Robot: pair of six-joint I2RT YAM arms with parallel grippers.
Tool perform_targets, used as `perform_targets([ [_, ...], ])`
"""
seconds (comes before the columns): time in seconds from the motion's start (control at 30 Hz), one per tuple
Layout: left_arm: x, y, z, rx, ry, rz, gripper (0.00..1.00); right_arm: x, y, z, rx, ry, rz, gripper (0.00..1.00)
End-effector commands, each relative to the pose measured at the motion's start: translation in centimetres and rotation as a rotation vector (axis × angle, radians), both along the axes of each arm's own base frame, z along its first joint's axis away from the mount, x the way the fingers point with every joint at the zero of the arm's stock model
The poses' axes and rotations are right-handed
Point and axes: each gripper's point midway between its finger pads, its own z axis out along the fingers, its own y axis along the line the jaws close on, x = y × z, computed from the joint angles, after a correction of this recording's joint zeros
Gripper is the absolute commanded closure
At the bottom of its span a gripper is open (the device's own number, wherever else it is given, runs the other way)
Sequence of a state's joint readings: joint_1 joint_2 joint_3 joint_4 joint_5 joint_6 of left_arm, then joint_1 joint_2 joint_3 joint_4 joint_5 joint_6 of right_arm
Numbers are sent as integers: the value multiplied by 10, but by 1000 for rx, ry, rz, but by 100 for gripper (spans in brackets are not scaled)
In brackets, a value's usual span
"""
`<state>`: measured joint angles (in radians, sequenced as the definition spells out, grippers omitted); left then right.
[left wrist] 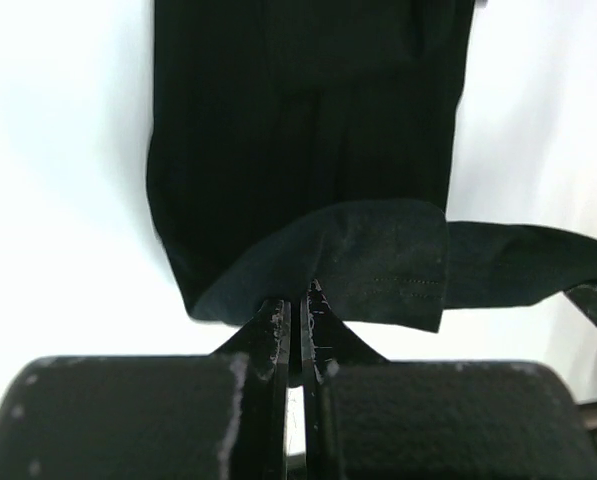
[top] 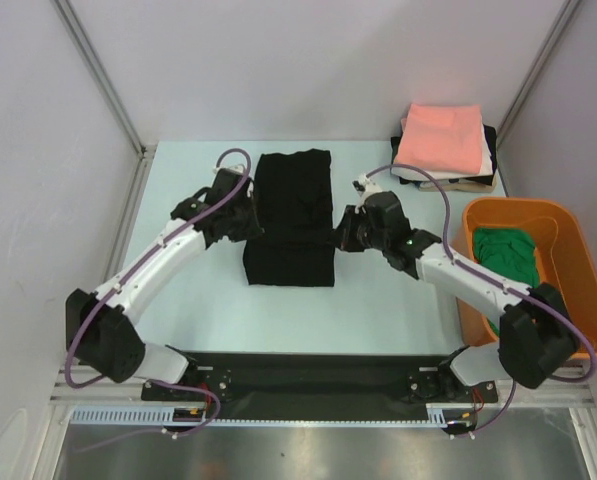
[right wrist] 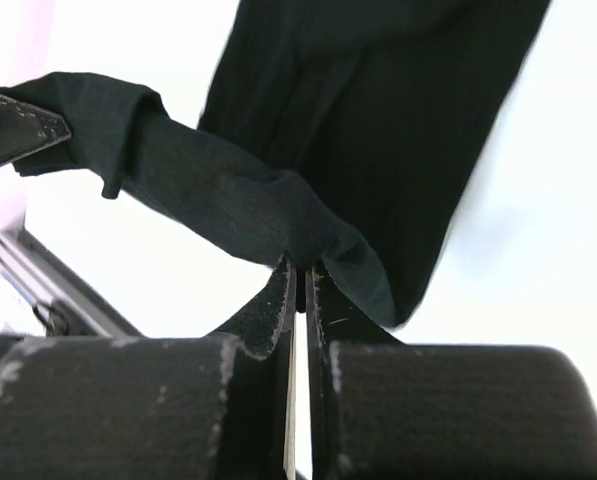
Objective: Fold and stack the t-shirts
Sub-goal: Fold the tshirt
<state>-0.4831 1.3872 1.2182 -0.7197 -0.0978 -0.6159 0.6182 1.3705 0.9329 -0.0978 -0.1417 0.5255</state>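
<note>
**Black t-shirt, mid-fold, pinched from both sides**

Black t-shirt (top: 293, 195): a narrow strip at the centre of the table (top: 388, 310). Left gripper (left wrist: 300, 295) and right gripper (right wrist: 300, 268), jaws closed tight, each pinch one end of a cloth edge. It is stretched between them, likely to keep the fold straight. Salmon-pink t-shirt (top: 440, 138): tops the far-right stack. Green t-shirt (top: 506, 252): unfolded in the orange tub (top: 518, 205).

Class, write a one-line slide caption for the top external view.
Left gripper and right gripper pinch opposite edges of the black t-shirt; folded stack behind, green t-shirt in orange tub.
</note>
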Motion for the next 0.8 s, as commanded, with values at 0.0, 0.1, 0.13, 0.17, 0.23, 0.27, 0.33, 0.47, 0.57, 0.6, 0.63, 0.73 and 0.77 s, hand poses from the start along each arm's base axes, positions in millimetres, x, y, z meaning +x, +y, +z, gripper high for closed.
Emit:
perform_targets([
  [0.0,36,0,27,-13,-76,-35,100,29,13,25,26,-69,62,100],
  [0.1,59,3,17,7,-38,-31,100,46,13,9,5,-38,64,100],
  [0.13,62,3,12,10,-19,-32,100,51,16,13,16,-42,69,100],
  [0.17,73,4,5,18,0,-23,100,58,14,11,16,-38,65,100],
  [0.23,83,3,-12,23,41,-27,100,69,17,2,13,-17,68,100],
  [0.27,92,3,-10,25,33,-27,100,75,16,-2,8,-11,63,100],
  [0.33,100,4,-28,43,77,-23,100,85,20,-9,10,2,67,100],
  [0.47,121,8,-47,60,115,-8,100,103,22,-20,5,25,63,100],
  [0.57,132,7,-68,41,171,-16,99,117,22,-37,-12,59,45,100],
  [0.6,134,6,-72,37,183,-19,100,120,22,-41,-16,67,40,100],
  [0.63,138,7,-76,38,189,-16,99,125,21,-44,-25,73,30,100],
  [0.73,157,6,-87,21,210,-19,77,152,13,-64,-61,129,-33,96],
  [0.77,171,6,-88,17,209,-26,67,154,8,-74,-84,178,-55,81],
])
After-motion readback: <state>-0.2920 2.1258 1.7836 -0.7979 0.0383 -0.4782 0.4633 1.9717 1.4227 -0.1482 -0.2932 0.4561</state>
